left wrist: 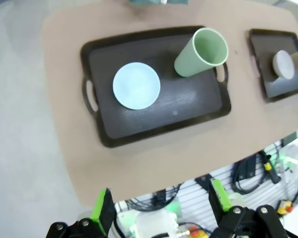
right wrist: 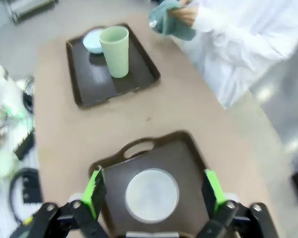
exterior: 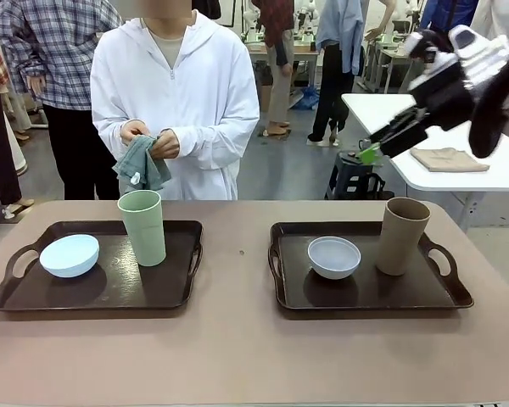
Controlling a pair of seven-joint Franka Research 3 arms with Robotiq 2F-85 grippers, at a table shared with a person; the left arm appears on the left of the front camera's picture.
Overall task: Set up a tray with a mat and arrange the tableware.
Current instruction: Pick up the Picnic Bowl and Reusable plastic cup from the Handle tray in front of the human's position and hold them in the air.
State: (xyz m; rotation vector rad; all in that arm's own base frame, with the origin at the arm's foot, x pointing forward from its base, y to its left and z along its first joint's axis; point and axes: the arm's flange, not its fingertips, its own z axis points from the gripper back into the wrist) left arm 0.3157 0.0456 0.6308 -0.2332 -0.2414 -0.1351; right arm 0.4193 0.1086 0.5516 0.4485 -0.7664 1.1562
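Two dark trays lie on the tan table. The left tray point(exterior: 110, 284) point(left wrist: 188, 104) point(right wrist: 94, 79) bears a pale blue bowl point(exterior: 69, 255) point(left wrist: 136, 85) point(right wrist: 93, 40) and an upright pale green cup point(exterior: 142, 227) point(left wrist: 201, 52) point(right wrist: 114, 51). The right tray point(exterior: 365, 292) point(right wrist: 188, 158) bears a white-grey bowl point(exterior: 334, 257) point(right wrist: 152, 195) and a tan cup point(exterior: 402, 236). At the far side, a person's hands hold a grey-green cloth mat point(exterior: 142, 165) point(right wrist: 171, 20). My right gripper point(exterior: 371, 154) point(right wrist: 153, 191) is open, high above the right tray. My left gripper point(left wrist: 160, 206) is open, high over the table's near edge.
A white table point(exterior: 492, 174) at the back right carries a folded beige cloth point(exterior: 445, 158), with a stool point(exterior: 354, 174) beside it. Cables and a rack point(left wrist: 248, 173) sit below the table's near edge. Bare tabletop point(exterior: 237, 254) lies between the trays.
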